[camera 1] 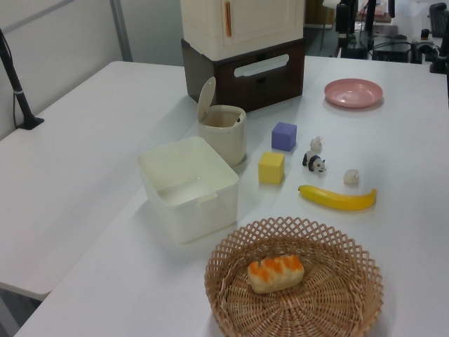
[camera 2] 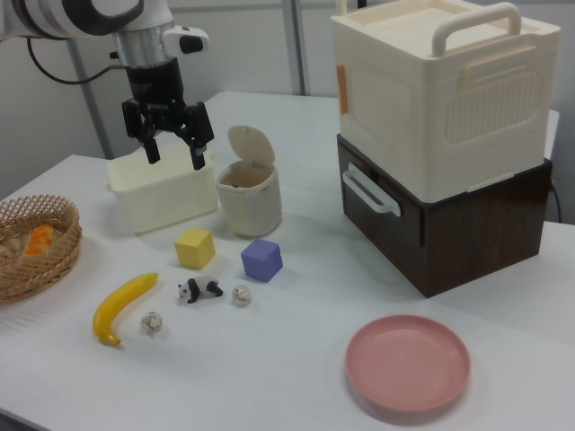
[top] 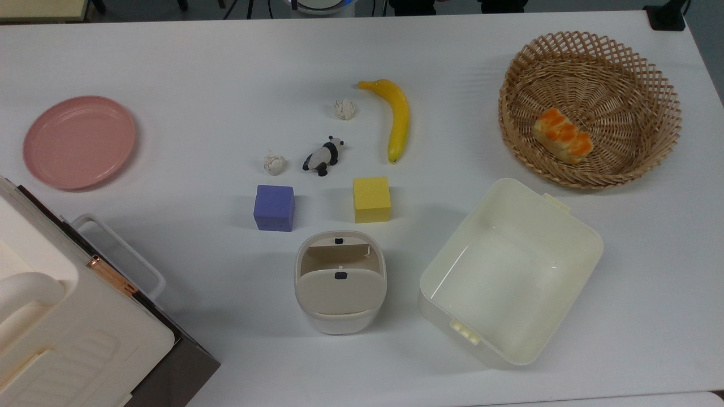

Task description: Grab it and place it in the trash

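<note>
Well, the arm's gripper point(camera 2: 171, 142) hangs upper left of the right view w/ fingers spread, holding nothing, high over the robot's side of the table. Trash bin point(camera 2: 249, 193) sits mid-frame, flap up. Paper wad point(camera 2: 241, 294) lies lower centre by the panda point(camera 2: 199, 289); best to drop straight down, centred, clear of the panda.

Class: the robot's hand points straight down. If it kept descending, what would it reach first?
Probably the bare table top on the robot's side: the open hand hangs in front of the tub's rim in the right view, though depth is unclear.
</note>
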